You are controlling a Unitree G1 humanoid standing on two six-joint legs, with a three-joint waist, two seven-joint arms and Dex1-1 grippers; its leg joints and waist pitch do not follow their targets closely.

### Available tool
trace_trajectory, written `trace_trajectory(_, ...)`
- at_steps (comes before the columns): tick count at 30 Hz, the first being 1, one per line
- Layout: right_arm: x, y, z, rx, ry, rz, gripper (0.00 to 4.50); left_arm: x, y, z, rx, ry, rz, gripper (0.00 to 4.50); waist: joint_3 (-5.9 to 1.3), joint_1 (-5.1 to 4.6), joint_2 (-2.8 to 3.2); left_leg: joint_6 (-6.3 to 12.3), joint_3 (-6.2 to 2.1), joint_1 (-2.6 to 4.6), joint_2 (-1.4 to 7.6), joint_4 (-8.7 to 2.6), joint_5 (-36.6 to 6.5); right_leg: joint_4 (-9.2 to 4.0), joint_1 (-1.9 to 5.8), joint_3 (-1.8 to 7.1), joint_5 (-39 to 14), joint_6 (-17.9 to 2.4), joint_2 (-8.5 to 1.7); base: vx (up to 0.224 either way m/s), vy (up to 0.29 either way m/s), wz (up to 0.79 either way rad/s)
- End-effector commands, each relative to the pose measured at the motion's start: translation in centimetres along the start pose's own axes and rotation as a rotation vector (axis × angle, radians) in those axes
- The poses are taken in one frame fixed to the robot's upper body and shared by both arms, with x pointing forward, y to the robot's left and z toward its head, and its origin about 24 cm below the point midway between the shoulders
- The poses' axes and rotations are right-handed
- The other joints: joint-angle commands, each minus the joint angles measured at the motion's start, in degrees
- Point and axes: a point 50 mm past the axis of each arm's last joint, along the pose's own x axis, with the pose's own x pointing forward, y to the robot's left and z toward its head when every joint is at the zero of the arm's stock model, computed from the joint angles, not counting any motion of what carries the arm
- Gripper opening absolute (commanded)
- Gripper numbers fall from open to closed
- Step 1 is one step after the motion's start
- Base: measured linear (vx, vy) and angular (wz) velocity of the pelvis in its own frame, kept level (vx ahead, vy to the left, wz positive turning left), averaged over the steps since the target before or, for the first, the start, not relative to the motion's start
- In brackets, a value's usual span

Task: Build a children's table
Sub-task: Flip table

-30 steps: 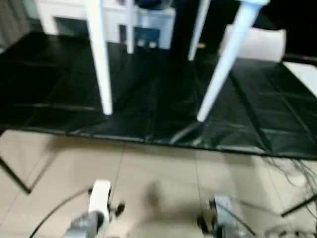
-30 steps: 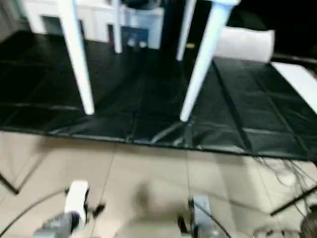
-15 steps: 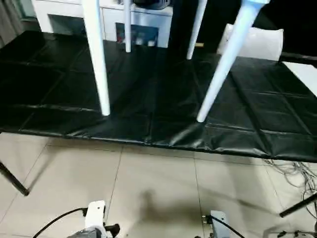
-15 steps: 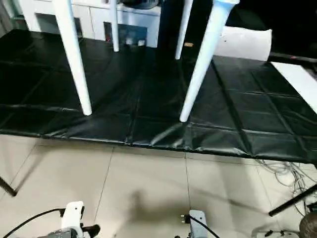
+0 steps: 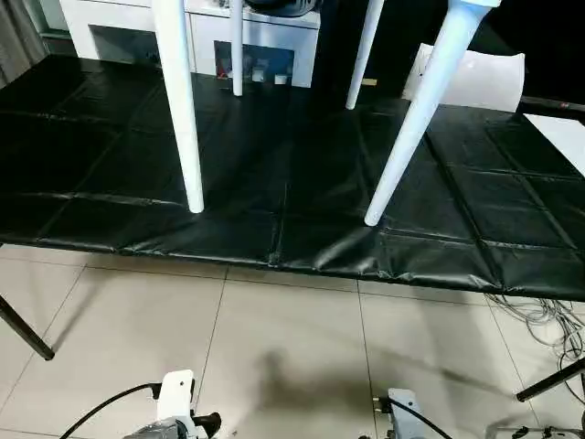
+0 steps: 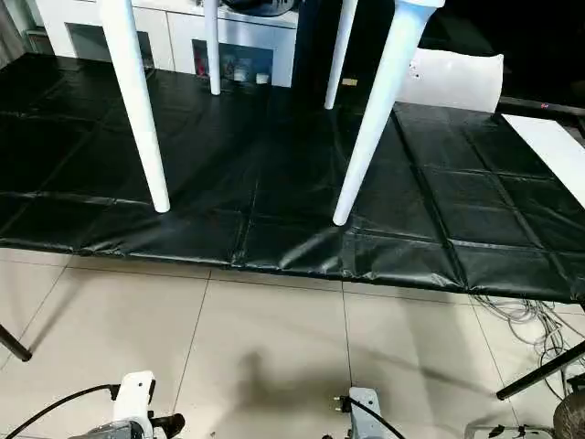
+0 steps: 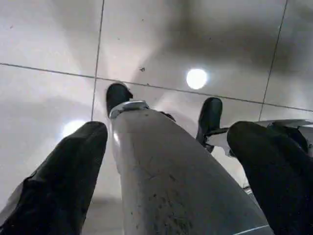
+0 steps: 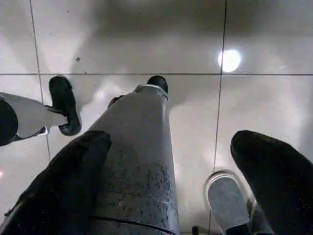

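Observation:
The children's table stands upright on a black mat, its top out of the picture above. Two white tapered legs stand near me, the left one and the slanting right one. The two far legs stand behind them. My left gripper hangs low over the tiled floor, well short of the mat, open and empty. My right gripper hangs the same way, open and empty. Both wrists show at the bottom edge.
A white cabinet stands behind the mat and a flat white panel lies at its right. Cables trail on the tiles at right. Black stand legs cross the floor on both sides.
Both arms have dropped lower and closer to me than a second ago. The table has not moved. Both grippers stay open.

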Motion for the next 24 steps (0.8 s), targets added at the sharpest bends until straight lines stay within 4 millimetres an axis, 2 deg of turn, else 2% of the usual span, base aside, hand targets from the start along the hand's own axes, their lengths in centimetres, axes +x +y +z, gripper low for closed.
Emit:
trace_trajectory(1, -0.02, -0.15, -0.02, 0.009, 0.003, -0.001, 4.50, 0.13, -0.34, -1.39, -0.014, 0.055, -0.007, 4.46, -1.20, 0.32, 0.59, 1.80, -1.30, -0.46, 4.54, -5.52, -14.03, -5.94, 0.79, 3.93, -14.01, -11.60, -6.94, 0.000, 0.000, 0.00)
trace_trajectory(5, -0.02, -0.15, -0.02, 0.009, 0.003, -0.001, 4.50, 0.13, -0.34, -1.39, -0.014, 0.055, -0.007, 4.46, -1.21, 0.32, 0.60, 1.77, -1.31, -0.50, 4.56, -5.57, -13.85, -5.99, 0.77, 3.96, -13.97, -11.49, -6.99, 0.000, 0.000, 0.00)
trace_trajectory(13, -0.02, -0.15, -0.02, 0.009, 0.003, -0.001, 4.50, 0.13, -0.34, -1.39, -0.014, 0.055, -0.007, 4.46, -1.39, 0.30, 0.60, 2.74, -1.12, -0.58, 4.61, -5.63, -10.86, -5.62, 1.04, 3.86, -8.76, -12.49, -6.87, 0.000, 0.000, 0.00)
trace_trajectory(24, -0.02, -0.15, -0.02, 0.009, 0.003, -0.001, 4.50, 0.13, -0.34, -1.39, -0.014, 0.055, -0.007, 4.46, -1.45, 0.28, 0.57, 3.46, -0.95, -0.53, 4.70, -5.69, -9.21, -5.53, 1.22, 3.80, -6.15, -13.20, -6.93, 0.000, 0.000, 0.00)
